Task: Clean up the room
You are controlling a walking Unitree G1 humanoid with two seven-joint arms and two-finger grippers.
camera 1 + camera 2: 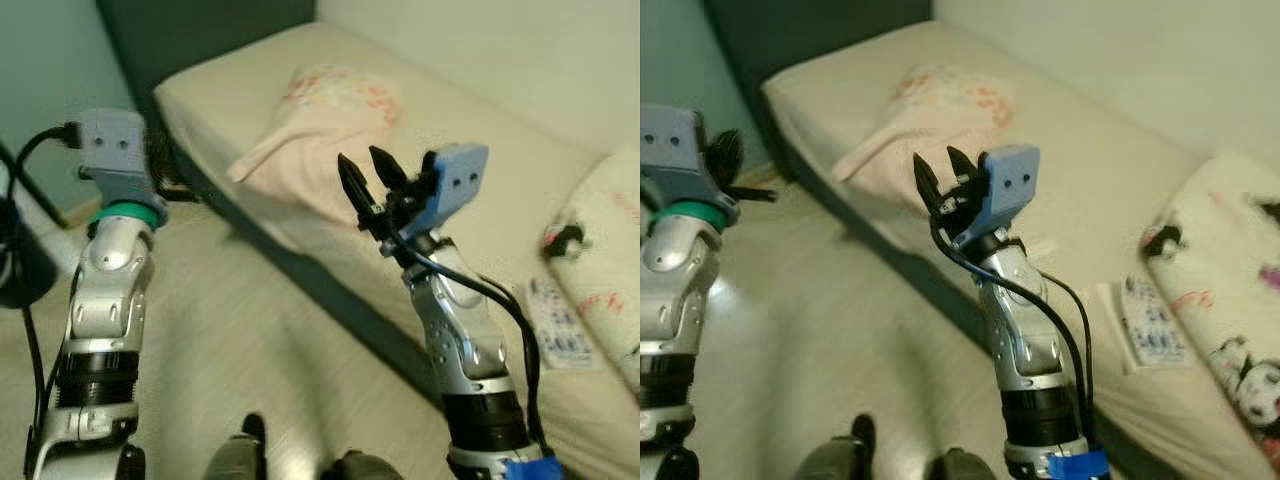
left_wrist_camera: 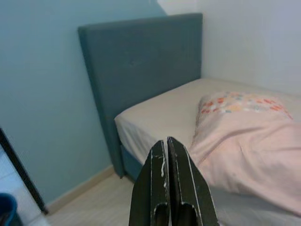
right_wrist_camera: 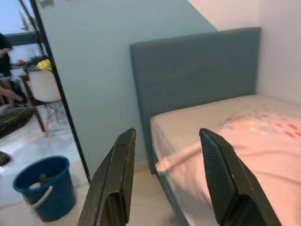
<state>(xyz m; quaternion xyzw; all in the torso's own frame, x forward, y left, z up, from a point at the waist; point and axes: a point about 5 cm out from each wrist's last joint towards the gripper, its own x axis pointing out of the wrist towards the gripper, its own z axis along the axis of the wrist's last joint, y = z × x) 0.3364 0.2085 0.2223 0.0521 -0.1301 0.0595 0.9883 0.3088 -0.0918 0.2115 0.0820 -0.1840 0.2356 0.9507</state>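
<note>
Robot feet: 2 dark shapes at the near edge on the pale floor (image 1: 250,330), blurred.
Right gripper (image 1: 367,175): raised in mid-air over the near edge of the bed (image 1: 480,170). Its 2 black fingers (image 3: 117,183) are spread apart with nothing between them; they point toward the pillow.
Left gripper (image 2: 168,188): raised at the left, over the floor beside the bed's head end. The 2 fingers are pressed together, nothing held.
Paper sheet (image 1: 557,322): flat on the mattress at the right, near the bed's edge, printed with small dark marks too blurred to read.
Patterned blanket (image 1: 1230,300): bunched on the right end of the bed, white with dark and pink figures, just beside the paper sheet.
Pillow (image 1: 320,125): pink with a coloured print along its far end, lying on the mattress beyond the right gripper, 1 corner reaching toward the bed's left edge.
Headboard (image 2: 141,80): dark blue-grey, upright at the far left end of the bed against a pale blue wall (image 2: 42,103).
Blue bucket (image 3: 44,186): on the floor past a dark doorframe, to the left of the headboard.
Room beyond: white chair (image 3: 42,87) and a person's arm at the edge, details unclear.
</note>
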